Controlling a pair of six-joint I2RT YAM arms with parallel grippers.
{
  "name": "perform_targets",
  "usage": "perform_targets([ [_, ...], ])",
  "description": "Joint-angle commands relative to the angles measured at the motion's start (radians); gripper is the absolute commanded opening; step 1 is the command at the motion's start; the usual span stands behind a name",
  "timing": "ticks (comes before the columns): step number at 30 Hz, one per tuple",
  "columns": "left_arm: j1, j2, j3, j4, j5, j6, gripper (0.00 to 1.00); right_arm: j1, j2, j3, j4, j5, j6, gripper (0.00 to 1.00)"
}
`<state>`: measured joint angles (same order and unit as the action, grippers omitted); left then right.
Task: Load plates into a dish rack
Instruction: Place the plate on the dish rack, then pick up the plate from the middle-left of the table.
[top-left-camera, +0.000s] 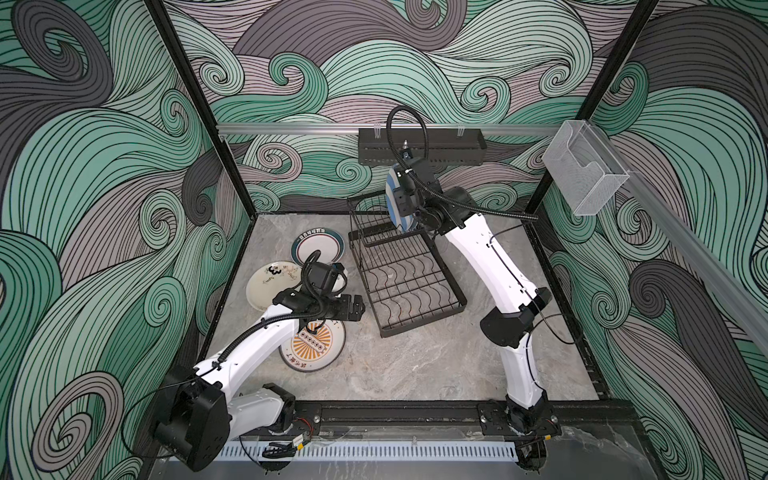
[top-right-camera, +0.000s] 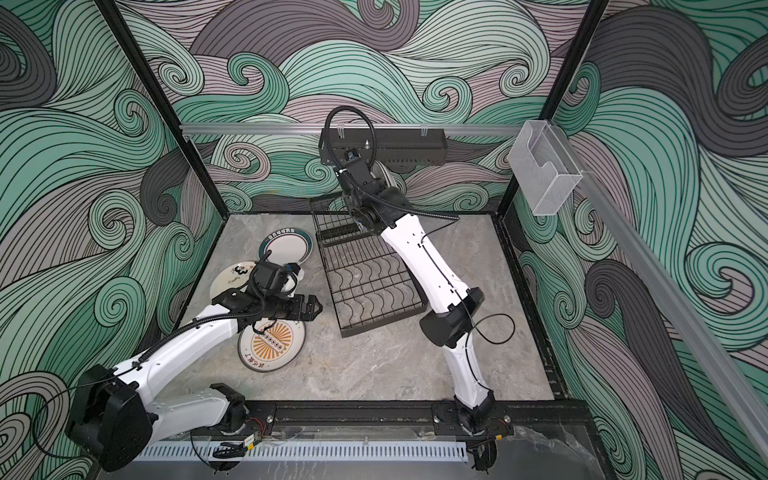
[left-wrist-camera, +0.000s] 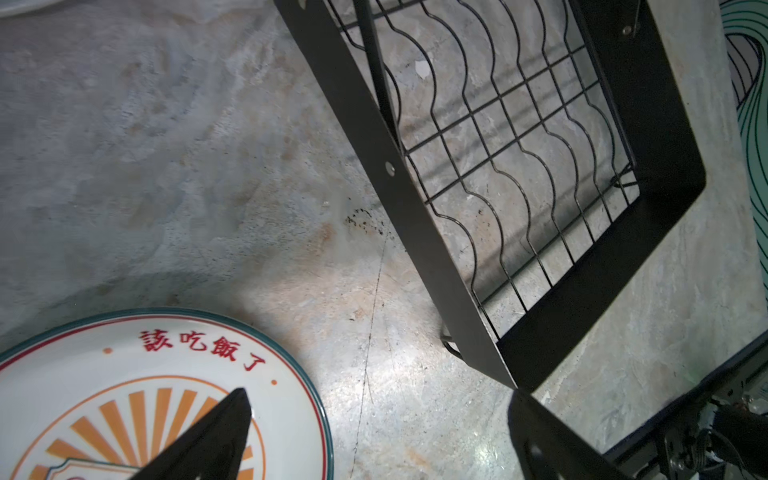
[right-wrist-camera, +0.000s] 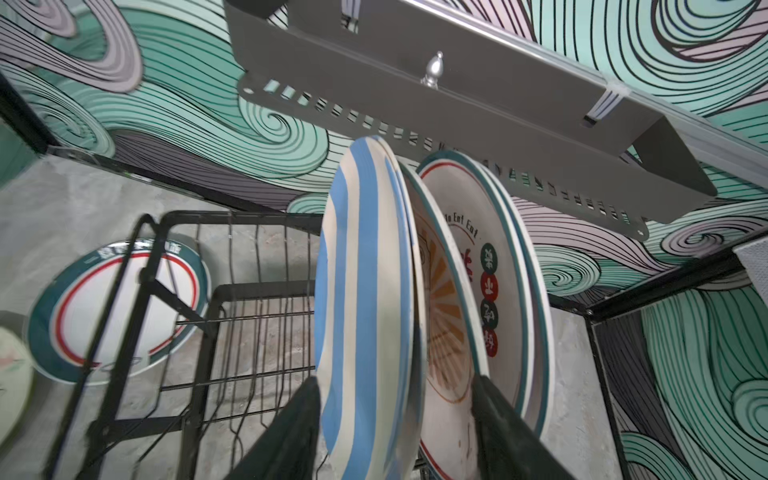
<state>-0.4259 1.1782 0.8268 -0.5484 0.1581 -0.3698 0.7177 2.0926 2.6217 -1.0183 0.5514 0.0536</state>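
Right wrist | striped plate (right-wrist-camera: 365, 291) upright in dish rack (right-wrist-camera: 249, 287) | right pincer (right-wrist-camera: 395, 378) apparently released | left pincer (left-wrist-camera: 379, 394) wide, empty

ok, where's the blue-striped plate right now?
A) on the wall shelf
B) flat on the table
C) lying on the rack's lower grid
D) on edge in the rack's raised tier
D: in the right wrist view the blue-striped plate stands on edge in the dish rack's raised tier, next to an upright orange-sunburst plate, with the right fingers spread apart around them.
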Motion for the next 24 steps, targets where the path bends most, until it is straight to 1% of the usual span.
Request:
perform_targets([
  [1,0.042,-0.045,0.048,-0.049,-0.045,-0.006,0.99,-0.004,-0.143,-0.026,-0.007,-0.135,-0.001,0.67],
  [3,0.065,-0.065,0.047,-0.048,-0.061,-0.015,0.99,-0.006,-0.208,-0.073,-0.006,-0.197,-0.009,0.73],
  [6,0.101,-0.100,0.039,-0.059,-0.111,-0.031,0.99,-0.010,-0.315,-0.198,0.002,-0.281,-0.017,0.78],
  [9,0.164,-0.151,0.016,-0.065,-0.193,-0.081,0.99,-0.014,-0.452,-0.409,0.054,-0.400,-0.019,0.83],
  [10,0.191,-0.166,-0.003,-0.046,-0.195,-0.091,0.99,-0.016,-0.499,-0.491,0.082,-0.452,-0.012,0.84],
  [12,0.238,-0.181,-0.008,-0.062,-0.206,-0.114,0.99,-0.018,-0.563,-0.623,0.138,-0.575,0.015,0.85],
  [13,0.257,-0.183,-0.009,-0.077,-0.221,-0.122,0.99,-0.017,-0.584,-0.684,0.163,-0.658,0.034,0.85],
  [16,0.313,-0.204,-0.021,-0.127,-0.288,-0.138,0.99,-0.015,-0.616,-0.847,0.230,-0.908,0.086,0.84],
  [17,0.338,-0.220,-0.036,-0.132,-0.308,-0.143,0.99,-0.011,-0.620,-0.899,0.258,-0.967,0.101,0.83],
  [19,0.395,-0.246,-0.068,-0.142,-0.316,-0.164,0.99,0.013,-0.616,-0.980,0.279,-0.995,0.090,0.82],
  [20,0.420,-0.256,-0.086,-0.131,-0.298,-0.179,0.99,0.034,-0.612,-1.017,0.280,-0.990,0.073,0.82],
  [22,0.452,-0.264,-0.114,-0.129,-0.278,-0.213,0.99,0.074,-0.596,-1.071,0.298,-0.984,0.060,0.82],
  [24,0.473,-0.271,-0.147,-0.131,-0.290,-0.244,0.99,0.115,-0.573,-1.107,0.328,-1.002,0.074,0.82],
])
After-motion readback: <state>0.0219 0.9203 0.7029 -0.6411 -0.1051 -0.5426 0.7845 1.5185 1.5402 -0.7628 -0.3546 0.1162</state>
